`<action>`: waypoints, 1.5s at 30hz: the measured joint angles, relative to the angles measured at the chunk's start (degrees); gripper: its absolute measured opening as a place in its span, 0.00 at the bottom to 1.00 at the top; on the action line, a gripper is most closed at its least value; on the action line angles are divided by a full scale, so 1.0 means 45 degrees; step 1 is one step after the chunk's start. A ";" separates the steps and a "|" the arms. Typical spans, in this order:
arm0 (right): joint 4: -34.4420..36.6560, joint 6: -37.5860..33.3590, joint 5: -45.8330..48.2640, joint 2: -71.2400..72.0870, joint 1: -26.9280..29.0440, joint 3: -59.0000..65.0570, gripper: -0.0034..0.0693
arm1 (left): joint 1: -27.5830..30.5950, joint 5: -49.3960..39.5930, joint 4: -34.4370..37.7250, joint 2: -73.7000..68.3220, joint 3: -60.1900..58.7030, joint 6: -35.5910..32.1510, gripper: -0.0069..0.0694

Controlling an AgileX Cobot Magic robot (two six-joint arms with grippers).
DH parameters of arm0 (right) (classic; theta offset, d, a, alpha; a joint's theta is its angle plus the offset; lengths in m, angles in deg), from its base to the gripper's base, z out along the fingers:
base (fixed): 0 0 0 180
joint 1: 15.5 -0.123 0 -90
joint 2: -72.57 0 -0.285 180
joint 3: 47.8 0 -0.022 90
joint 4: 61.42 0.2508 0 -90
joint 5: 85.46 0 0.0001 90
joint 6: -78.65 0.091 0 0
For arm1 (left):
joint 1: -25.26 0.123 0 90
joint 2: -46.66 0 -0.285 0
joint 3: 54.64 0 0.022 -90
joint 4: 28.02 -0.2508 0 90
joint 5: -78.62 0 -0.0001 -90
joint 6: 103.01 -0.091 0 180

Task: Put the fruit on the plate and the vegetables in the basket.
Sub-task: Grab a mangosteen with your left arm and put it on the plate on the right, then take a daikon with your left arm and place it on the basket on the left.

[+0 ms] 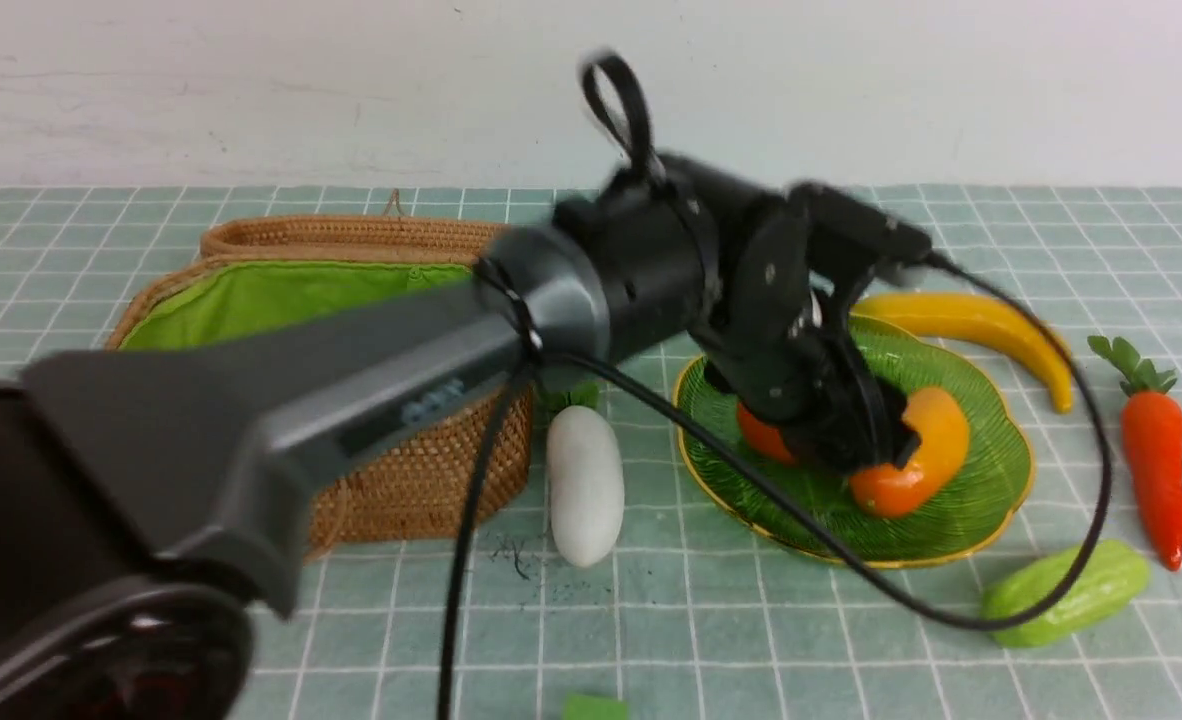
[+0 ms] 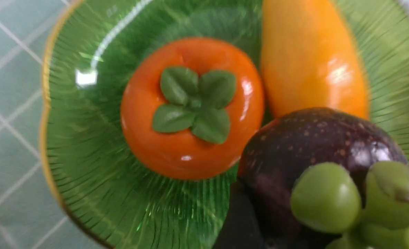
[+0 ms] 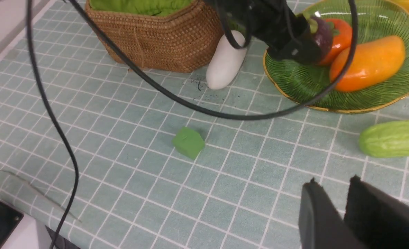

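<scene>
My left gripper (image 1: 851,440) is shut on the dark purple mangosteen (image 2: 315,138) and holds it low over the green glass plate (image 1: 991,490). The right wrist view shows this too (image 3: 320,34). The mango (image 1: 921,450) and the persimmon (image 2: 190,107) lie on the plate. The banana (image 1: 981,325) lies behind the plate's far right rim. The carrot (image 1: 1154,465) and cucumber (image 1: 1066,592) lie right of the plate. The white radish (image 1: 584,480) lies between the plate and the wicker basket (image 1: 411,480). My right gripper (image 3: 332,183) is partly open, empty, above the cloth near the front.
A small green block (image 3: 188,141) lies on the checked cloth near the front edge. The left arm's black cable (image 1: 951,615) loops over the plate and down to the cucumber. The basket's lid stands open behind it.
</scene>
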 joint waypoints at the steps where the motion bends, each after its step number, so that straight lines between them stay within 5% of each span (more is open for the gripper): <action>1: 0.0014 0.0013 -0.0001 0.0000 0.0000 0.0000 0.24 | 0.0000 0.0105 -0.0035 -0.0215 -0.0029 0.0012 0.79; 8: 0.0086 0.0037 0.0013 0.0000 0.0000 0.0000 0.24 | 0.0000 0.0253 0.0050 -0.0242 -0.0057 0.0010 0.95; 14: 0.0034 0.0037 0.0013 0.0000 0.0000 0.0000 0.24 | 0.0000 -0.0627 0.0070 0.0635 -0.0057 0.0081 0.96; 18: -0.0008 0.0037 -0.0023 0.0000 0.0000 0.0000 0.24 | 0.0000 -0.2800 -0.0154 0.1615 -0.0057 0.1838 0.86; 20: -0.0039 0.0037 -0.0023 0.0000 0.0000 0.0000 0.24 | 0.0000 -0.4801 -0.0966 0.1985 -0.0034 0.4203 0.75; 25: -0.0065 0.0023 -0.0023 0.0000 0.0000 0.0000 0.24 | 0.0061 -0.6576 -0.3024 0.1644 -0.0046 0.6045 0.65; 36: -0.0185 -0.0468 -0.0023 0.0000 0.0000 0.0000 0.25 | 0.0476 -0.5833 -0.4636 -0.0299 -0.0046 0.7539 0.79; 45: -0.0185 -0.0599 -0.0023 0.0000 0.0000 0.0000 0.25 | 0.0539 -0.5502 -0.5282 -0.0766 -0.0046 0.8389 0.81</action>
